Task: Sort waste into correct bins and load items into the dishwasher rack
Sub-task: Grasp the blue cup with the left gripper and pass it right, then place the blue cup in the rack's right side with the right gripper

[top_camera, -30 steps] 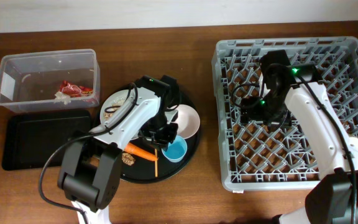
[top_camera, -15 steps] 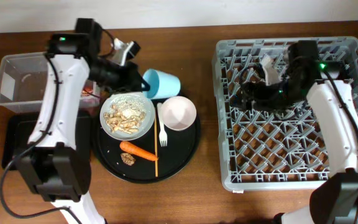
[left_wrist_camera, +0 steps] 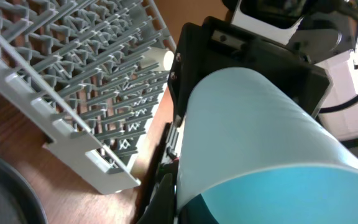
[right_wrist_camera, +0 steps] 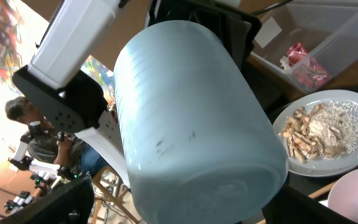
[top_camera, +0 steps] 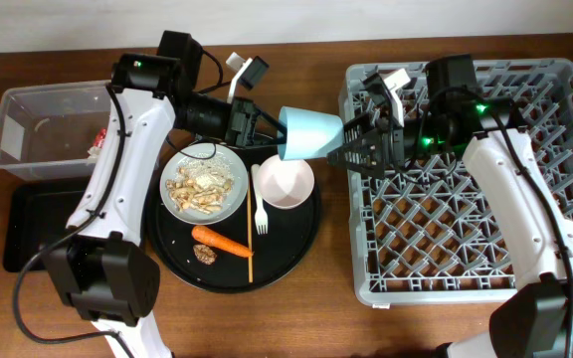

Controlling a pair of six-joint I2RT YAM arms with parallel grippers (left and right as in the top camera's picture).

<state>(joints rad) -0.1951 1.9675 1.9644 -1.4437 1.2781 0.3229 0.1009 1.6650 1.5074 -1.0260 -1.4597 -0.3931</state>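
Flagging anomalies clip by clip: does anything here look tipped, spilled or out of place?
Only the light-blue cup: the left gripper holds it on its side in mid-air between the round black tray and the dishwasher rack, base toward the right gripper. It looks like a handover, not a mishap. No spill shows.

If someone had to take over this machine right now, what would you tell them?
Left gripper shut on the blue cup, held in the air between round tray and rack.
Right gripper open at the cup's base; contact unclear.
Done: red wrapper in the clear box.
Left: cup into the rack; plate with scraps, bowl, fork, chopstick, carrot wait on the round tray.
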